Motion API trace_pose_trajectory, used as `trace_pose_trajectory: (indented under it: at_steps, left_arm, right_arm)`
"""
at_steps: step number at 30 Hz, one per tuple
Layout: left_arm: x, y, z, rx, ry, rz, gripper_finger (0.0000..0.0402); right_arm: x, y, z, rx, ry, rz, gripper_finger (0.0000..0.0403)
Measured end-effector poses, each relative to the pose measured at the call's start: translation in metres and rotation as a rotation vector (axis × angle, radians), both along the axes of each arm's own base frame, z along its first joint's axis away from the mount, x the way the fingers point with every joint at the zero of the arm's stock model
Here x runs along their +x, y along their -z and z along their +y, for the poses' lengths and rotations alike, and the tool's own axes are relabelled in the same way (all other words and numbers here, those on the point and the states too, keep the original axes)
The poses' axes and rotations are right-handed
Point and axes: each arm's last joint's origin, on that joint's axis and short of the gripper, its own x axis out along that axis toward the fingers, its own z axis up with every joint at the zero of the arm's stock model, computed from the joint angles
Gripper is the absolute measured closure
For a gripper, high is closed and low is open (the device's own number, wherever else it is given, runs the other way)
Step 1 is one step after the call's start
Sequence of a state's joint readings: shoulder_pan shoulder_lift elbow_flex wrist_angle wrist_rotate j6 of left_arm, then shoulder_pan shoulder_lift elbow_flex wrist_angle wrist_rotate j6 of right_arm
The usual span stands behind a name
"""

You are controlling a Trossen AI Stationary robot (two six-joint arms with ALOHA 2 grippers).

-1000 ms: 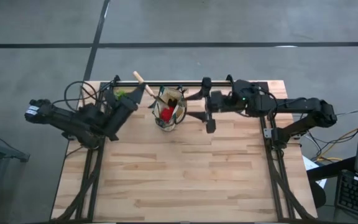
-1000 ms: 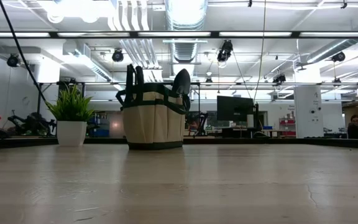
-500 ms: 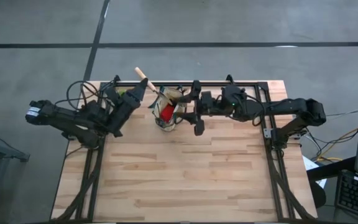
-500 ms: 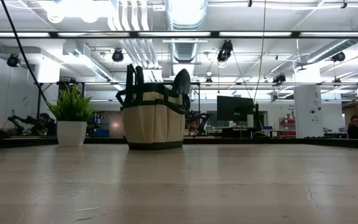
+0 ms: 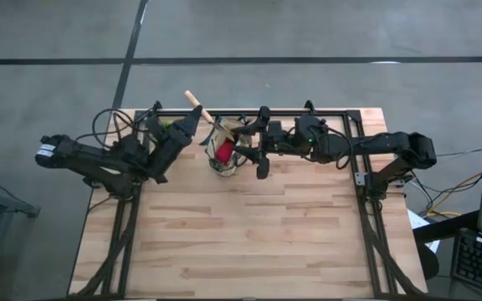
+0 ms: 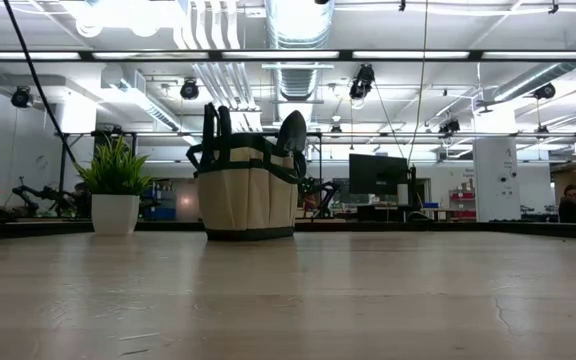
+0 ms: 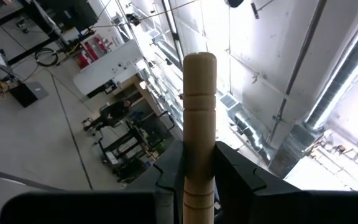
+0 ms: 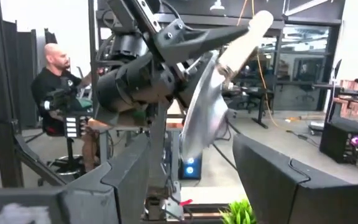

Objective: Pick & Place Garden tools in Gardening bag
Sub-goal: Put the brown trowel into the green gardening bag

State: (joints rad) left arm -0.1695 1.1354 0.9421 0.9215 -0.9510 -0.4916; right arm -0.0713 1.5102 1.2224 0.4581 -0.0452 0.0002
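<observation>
1. The small tan cloth gardening bag with dark trim point(image 5: 227, 150) stands upright at the far side of the light wooden counter point(image 5: 249, 234), a bit left of the middle.
2. From above, a red round thing point(image 5: 223, 152) shows inside the bag.
3. From the low view, one dark metal trowel blade point(image 6: 291, 131) and two dark loop handles point(image 6: 215, 122) stick up out of the bag point(image 6: 247, 196).
4. One small green plant in a white pot point(image 6: 115, 187) stands on the counter left of the bag, apart from it.
5. The left tool point(image 5: 187, 122) is closed on one trowel with a light wooden handle point(image 5: 196, 104).
6. That trowel is up in the air, just left of the bag and past its far edge, with the handle pointing far and left.
7. In the left wrist view, the wooden handle point(image 7: 198, 118) sits tight between the two dark fingers point(image 7: 170, 168).
8. In the right wrist view, the trowel's shiny metal blade point(image 8: 202, 109) hangs down from the left tool.
9. The right tool point(image 5: 256, 153) is open and holds nothing. It is just right of the bag.
10. One person point(image 8: 56, 87) sits in the room behind the counter.
</observation>
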Motion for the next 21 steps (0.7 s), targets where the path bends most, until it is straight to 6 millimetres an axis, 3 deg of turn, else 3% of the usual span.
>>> trace_pose_trajectory:
  at_steps: [8,15,21]
  left_arm:
    - [0.015,0.010,0.001,-0.016,0.013,0.001,0.0333]
    - [0.016,0.010,0.001,-0.018,0.012,-0.013,0.0333]
    - [0.014,0.008,0.002,-0.014,0.005,-0.023,0.0333]
  right_arm:
    - [0.005,0.005,-0.004,0.049,0.049,0.001,0.0184]
    - [0.002,0.002,-0.006,0.057,0.053,-0.006,0.0187]
    - [0.002,0.004,-0.007,0.092,0.049,0.012,0.0232]
